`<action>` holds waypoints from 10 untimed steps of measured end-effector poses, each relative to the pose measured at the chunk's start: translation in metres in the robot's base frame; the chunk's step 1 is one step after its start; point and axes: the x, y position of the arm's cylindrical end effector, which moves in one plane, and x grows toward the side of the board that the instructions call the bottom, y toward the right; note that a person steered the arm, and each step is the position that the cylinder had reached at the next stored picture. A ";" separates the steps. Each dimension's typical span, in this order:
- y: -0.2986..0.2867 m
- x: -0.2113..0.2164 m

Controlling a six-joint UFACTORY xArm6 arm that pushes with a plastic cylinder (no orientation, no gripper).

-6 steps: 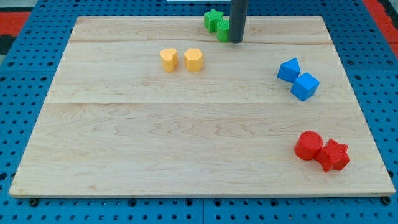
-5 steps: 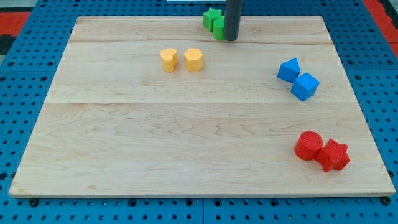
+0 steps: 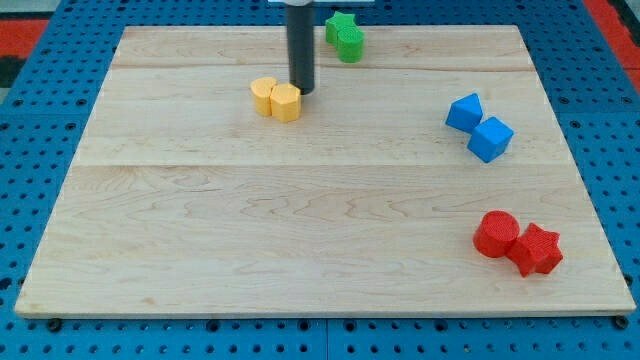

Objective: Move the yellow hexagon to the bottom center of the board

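Two yellow blocks sit pressed together at the upper middle-left of the wooden board [image 3: 320, 230]. The left yellow block [image 3: 263, 95] looks like a heart. The right yellow block [image 3: 286, 102] touches it; it looks like a hexagon. My tip [image 3: 301, 90] is at the upper right edge of the right yellow block, touching it or nearly so. The dark rod rises from there out of the view's top.
Two green blocks [image 3: 345, 36] sit at the top edge, right of the rod. Two blue blocks [image 3: 479, 126] lie at the right. A red cylinder [image 3: 496, 234] and a red star [image 3: 537, 250] lie at the lower right.
My tip has moved left and down from the green blocks to the yellow ones. The right yellow block has been pushed left and down against the left one, which shifted slightly left.
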 end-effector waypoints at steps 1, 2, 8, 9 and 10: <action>0.004 -0.002; 0.005 -0.019; 0.019 0.065; -0.009 0.083; -0.046 0.083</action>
